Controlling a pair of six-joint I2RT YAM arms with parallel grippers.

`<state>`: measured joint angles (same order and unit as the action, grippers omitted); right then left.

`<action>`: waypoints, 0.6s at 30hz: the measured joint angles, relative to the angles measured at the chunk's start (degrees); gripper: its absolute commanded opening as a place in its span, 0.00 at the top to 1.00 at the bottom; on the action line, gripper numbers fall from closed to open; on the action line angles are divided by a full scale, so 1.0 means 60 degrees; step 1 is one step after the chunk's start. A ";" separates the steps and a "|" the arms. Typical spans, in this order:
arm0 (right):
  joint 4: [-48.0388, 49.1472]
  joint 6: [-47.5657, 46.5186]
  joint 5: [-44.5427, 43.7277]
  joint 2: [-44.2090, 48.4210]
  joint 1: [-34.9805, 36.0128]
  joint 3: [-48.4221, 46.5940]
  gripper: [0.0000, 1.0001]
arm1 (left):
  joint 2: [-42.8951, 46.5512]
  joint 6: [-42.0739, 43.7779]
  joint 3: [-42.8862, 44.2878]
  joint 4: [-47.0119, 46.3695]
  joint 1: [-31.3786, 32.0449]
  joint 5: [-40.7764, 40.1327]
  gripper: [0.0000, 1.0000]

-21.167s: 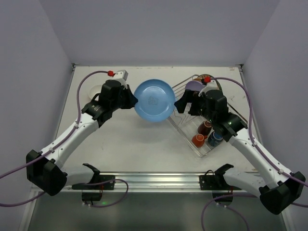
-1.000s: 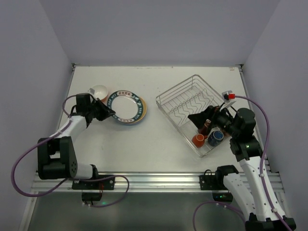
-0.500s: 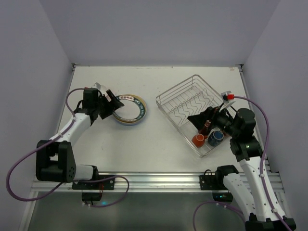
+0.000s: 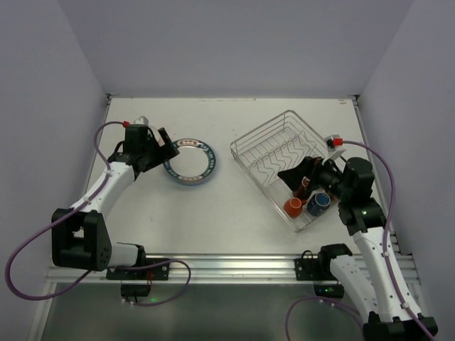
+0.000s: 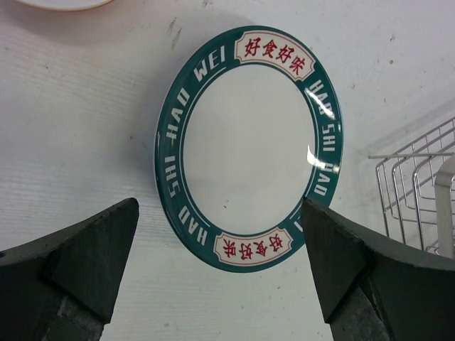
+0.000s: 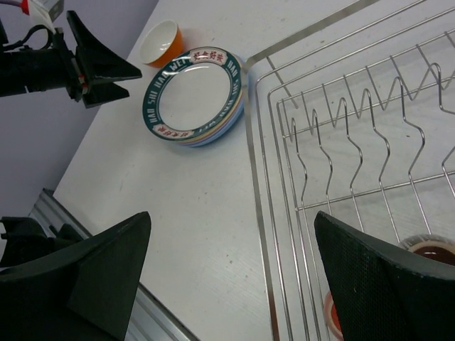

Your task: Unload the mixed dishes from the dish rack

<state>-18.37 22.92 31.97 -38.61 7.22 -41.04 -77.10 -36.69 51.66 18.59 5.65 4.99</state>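
**Both claws gaping, plates stacked on the table, mugs sitting in the rack**

I am holding my left claw (image 5: 219, 209) spread wide, and it is gripping nothing. Straight ahead of its fingertips the patterned plate (image 5: 249, 145) is lying flat, white in the middle with a dark ring of lettering round the rim. My two fingers are framing its near edge without touching it. It is topping a stack of plates (image 6: 213, 131), whose coloured edges are peeking out beneath it. Just beyond the stack, on the far side from this claw's right finger, the orange bowl (image 6: 162, 41) is sitting upright on the table (image 4: 213, 213), showing its white inside.

I am keeping my right claw (image 6: 231, 220) wide apart too, with nothing between its fingers. It is hanging over the near-left edge of the dish rack (image 4: 274, 153), whose zigzag plate slots are standing bare ahead of it and to its right. Close by my right finger the brown mug (image 4: 304, 186) is sitting in the rack. The orange mug (image 4: 292, 207) and the blue mug (image 4: 318, 202) are sitting side by side just behind it, in the rack's corner nearest my base. The plates are lying well off to this claw's left.
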 measured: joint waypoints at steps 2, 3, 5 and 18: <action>-0.0171 -0.0011 -0.0295 0.0000 0.0000 -0.0029 0.01 | -0.0076 0.0193 0.0310 0.0219 0.0127 -0.0200 0.00; -0.0262 -0.0018 -0.0543 0.0000 0.0000 -0.0066 0.01 | -0.0146 0.0313 0.0532 0.0408 0.0226 -0.0321 0.00; -0.0539 -0.0015 -0.1450 0.0011 0.0004 -0.0208 0.01 | -0.0280 0.0550 0.1005 0.0809 0.0521 -0.0674 0.00; -0.1883 0.0076 -0.5402 0.0076 0.0000 -0.0998 0.01 | 0.3136 0.2124 0.2761 0.3563 0.2554 -0.3275 0.00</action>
<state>-29.67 23.38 -0.45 -38.15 7.22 -47.03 -58.28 -23.94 68.23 39.97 20.97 -14.66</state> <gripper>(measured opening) 0.989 0.996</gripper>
